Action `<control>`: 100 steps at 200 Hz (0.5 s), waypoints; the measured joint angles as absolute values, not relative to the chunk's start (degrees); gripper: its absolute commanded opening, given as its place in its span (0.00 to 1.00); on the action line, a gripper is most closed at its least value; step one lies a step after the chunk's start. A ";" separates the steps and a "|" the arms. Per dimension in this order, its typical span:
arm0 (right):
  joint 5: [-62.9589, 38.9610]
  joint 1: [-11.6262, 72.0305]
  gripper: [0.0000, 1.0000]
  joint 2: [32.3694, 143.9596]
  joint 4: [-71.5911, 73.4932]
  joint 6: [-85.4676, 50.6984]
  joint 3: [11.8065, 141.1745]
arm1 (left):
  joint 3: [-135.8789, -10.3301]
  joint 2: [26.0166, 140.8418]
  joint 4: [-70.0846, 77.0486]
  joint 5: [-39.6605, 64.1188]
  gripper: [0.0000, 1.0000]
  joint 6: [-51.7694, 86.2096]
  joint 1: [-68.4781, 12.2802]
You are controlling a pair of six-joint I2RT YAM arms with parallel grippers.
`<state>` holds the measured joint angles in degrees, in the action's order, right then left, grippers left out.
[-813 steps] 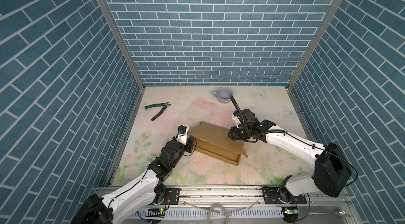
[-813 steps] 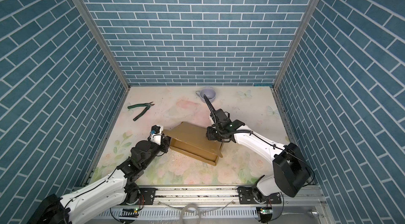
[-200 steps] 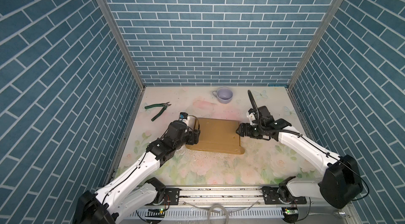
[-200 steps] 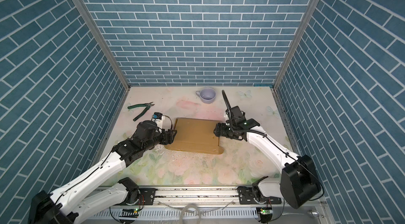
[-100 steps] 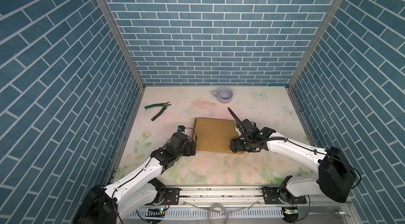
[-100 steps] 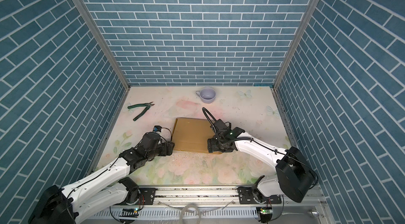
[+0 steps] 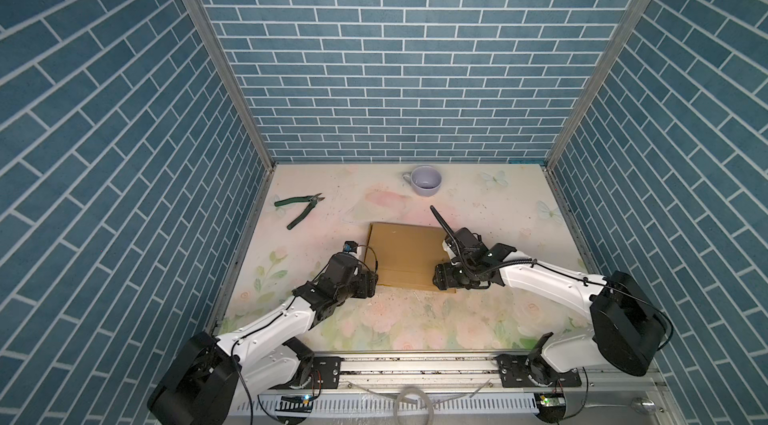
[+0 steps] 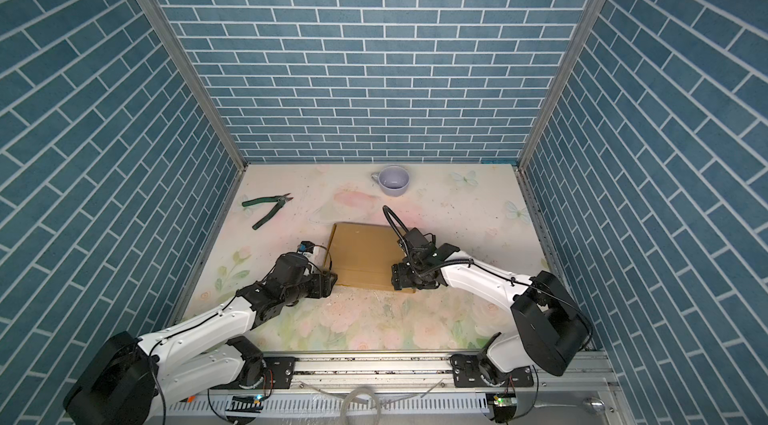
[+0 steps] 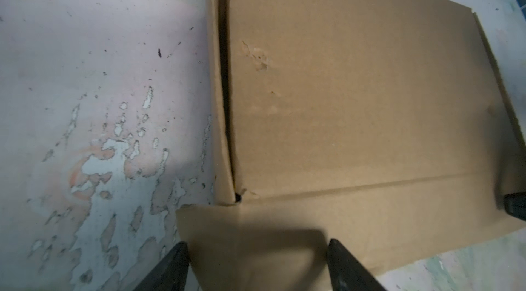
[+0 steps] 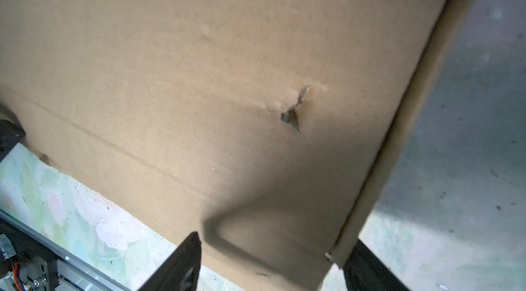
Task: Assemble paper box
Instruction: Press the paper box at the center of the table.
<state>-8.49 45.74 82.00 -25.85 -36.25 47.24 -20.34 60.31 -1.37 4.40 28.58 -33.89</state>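
The paper box [image 7: 405, 252] [image 8: 365, 252] is brown cardboard and lies flat in the middle of the table, with a creased strip along its near edge. My left gripper [image 7: 373, 279] [image 8: 332, 277] sits at the near left corner. In the left wrist view the left gripper [image 9: 256, 242] is open, and a corner flap of the box [image 9: 355, 90] lies under the gap. My right gripper [image 7: 438, 277] [image 8: 395, 277] sits at the near right corner. In the right wrist view the right gripper [image 10: 276, 239] is open and straddles that corner of the box [image 10: 199, 62], which has a small tear.
A pale lilac cup [image 7: 426, 180] [image 8: 395, 180] stands at the back of the table. Green-handled pliers [image 7: 299, 211] [image 8: 268, 207] lie at the back left. Blue brick walls close in three sides. A metal rail [image 7: 415, 364] runs along the front.
Over the last second both grippers have come from the box's left and right sides to its near corners. The box, tilted four seconds ago, now lies flat.
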 measured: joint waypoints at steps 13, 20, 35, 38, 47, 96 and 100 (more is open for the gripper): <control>-8.86 45.69 0.72 82.00 -25.41 -36.58 46.81 | -20.34 60.23 -1.37 5.28 0.74 28.95 -33.87; -9.13 45.63 0.71 82.00 -25.26 -36.75 46.72 | -20.34 60.16 -1.37 5.65 0.72 29.15 -33.87; -9.72 45.34 0.68 82.02 -24.99 -37.23 46.70 | -20.34 60.10 -1.37 5.96 0.72 29.23 -33.80; -9.85 45.28 0.68 82.02 -24.93 -37.26 46.70 | -20.34 60.12 -1.37 6.02 0.71 29.28 -33.78; -10.37 44.91 0.66 82.04 -24.64 -37.30 46.57 | -20.34 60.12 -1.39 6.17 0.70 29.36 -33.71; -14.20 41.95 0.57 81.49 -21.76 -38.74 44.71 | -20.99 60.88 -1.69 6.76 0.64 29.56 -33.61; -14.48 41.76 0.57 81.41 -21.63 -38.87 44.60 | -21.17 60.95 -1.93 6.79 0.64 29.58 -33.61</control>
<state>-14.48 41.76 81.41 -21.63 -38.87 44.60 -21.17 60.95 -1.93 6.79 29.58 -33.61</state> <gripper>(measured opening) 0.584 0.647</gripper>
